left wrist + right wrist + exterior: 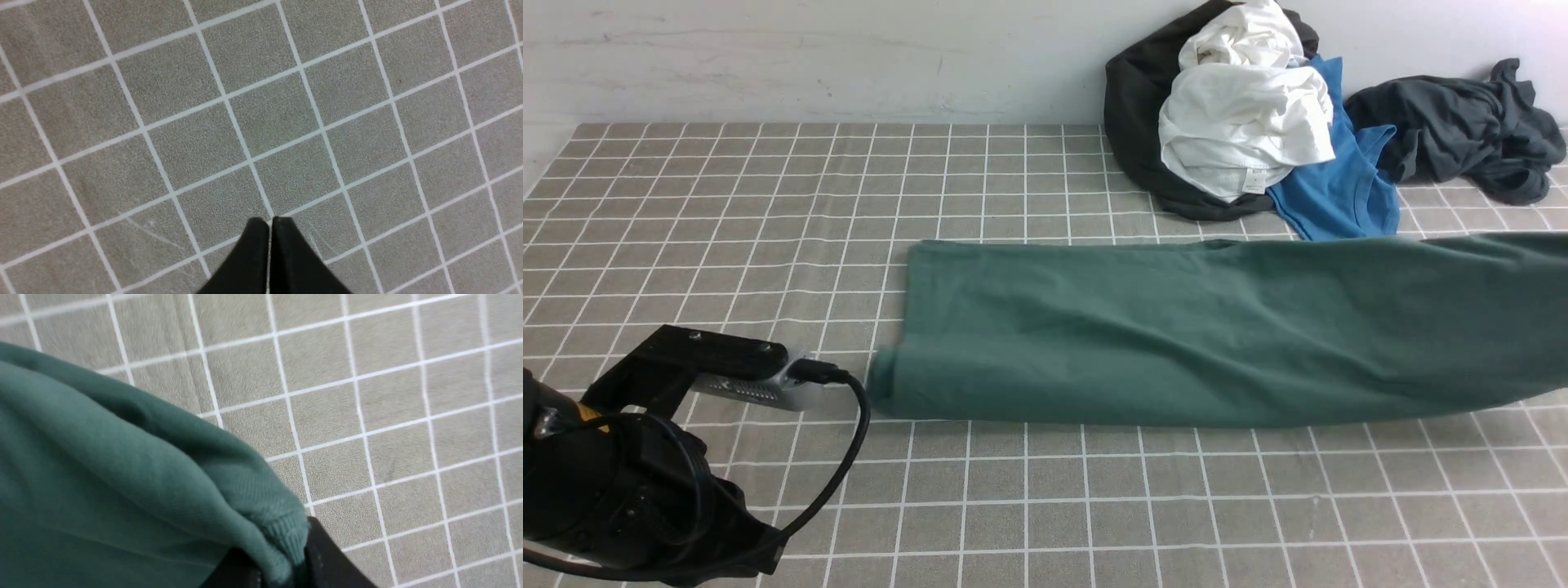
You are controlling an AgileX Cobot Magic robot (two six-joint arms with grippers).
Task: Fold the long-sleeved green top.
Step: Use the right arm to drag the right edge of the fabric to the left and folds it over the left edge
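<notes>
Green long-sleeved top [1176, 335] stretched across checked tablecloth [768, 204], folded in long band — ribbed edge pinched in right gripper [284, 569]. Left gripper [269, 222] closed, empty, above bare cloth.

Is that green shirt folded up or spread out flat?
Partly folded: the green long-sleeved top lies as one long doubled band, no sleeves showing.

green top [1217, 335], grey white-gridded tablecloth [768, 204], blue t-shirt [1339, 196]

At one o'clock a white shirt [1245, 122] is lying over a black garment [1135, 106] and a blue T-shirt [1339, 196]; a grey garment [1454, 122] is lying at two.
</notes>
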